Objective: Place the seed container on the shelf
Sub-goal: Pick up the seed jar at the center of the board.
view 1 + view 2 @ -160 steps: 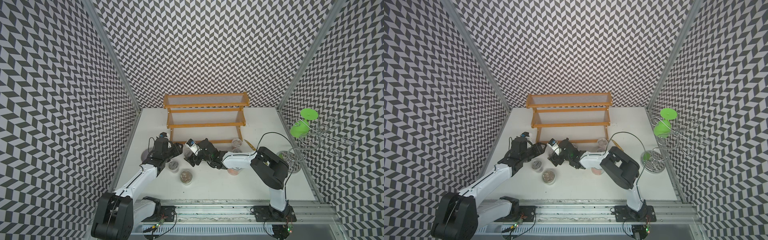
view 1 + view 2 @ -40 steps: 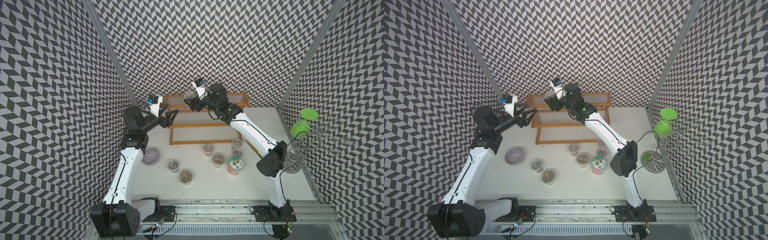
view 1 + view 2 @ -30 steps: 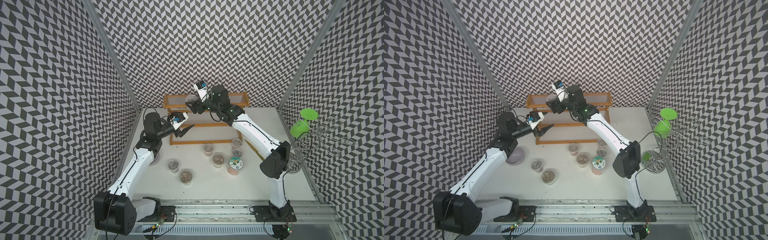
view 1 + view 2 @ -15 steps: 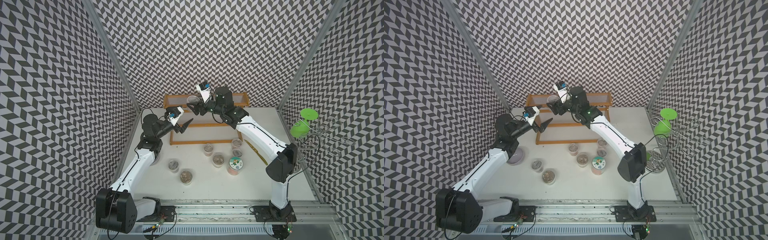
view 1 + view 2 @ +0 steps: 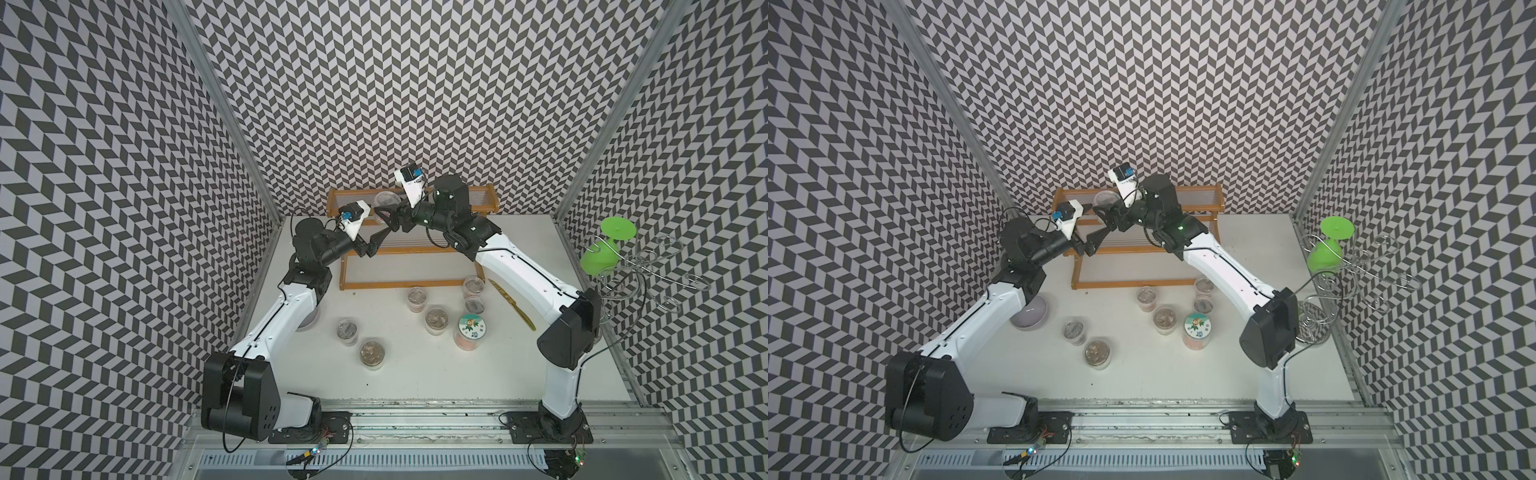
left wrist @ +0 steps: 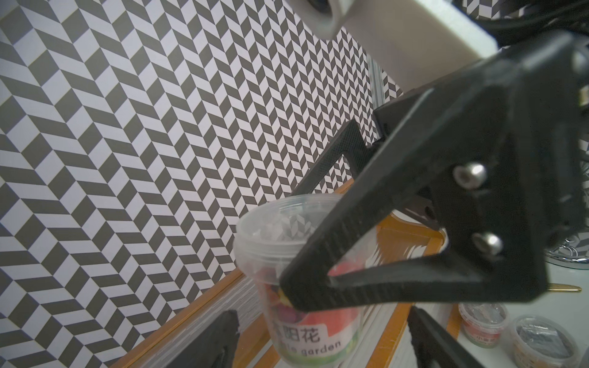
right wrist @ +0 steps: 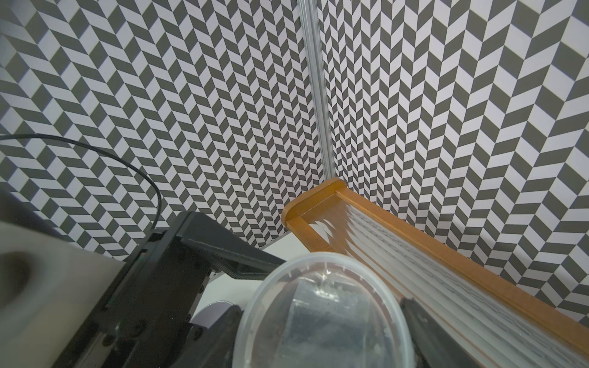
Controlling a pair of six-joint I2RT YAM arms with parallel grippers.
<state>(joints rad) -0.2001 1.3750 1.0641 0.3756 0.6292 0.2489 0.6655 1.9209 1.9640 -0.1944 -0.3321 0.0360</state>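
My right gripper (image 5: 384, 214) clamps the seed container (image 5: 384, 199) at the shelf (image 5: 399, 285) as my left gripper (image 5: 380, 239), just opened and empty, arrives; placement pending.

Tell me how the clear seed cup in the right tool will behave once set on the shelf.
The seed cup looks like thin clear plastic, so it probably flexes if the right tool squeezes hard. Its upper part looks empty, so likely light. It narrows toward the base and the shelf is ribbed, so it may tip.
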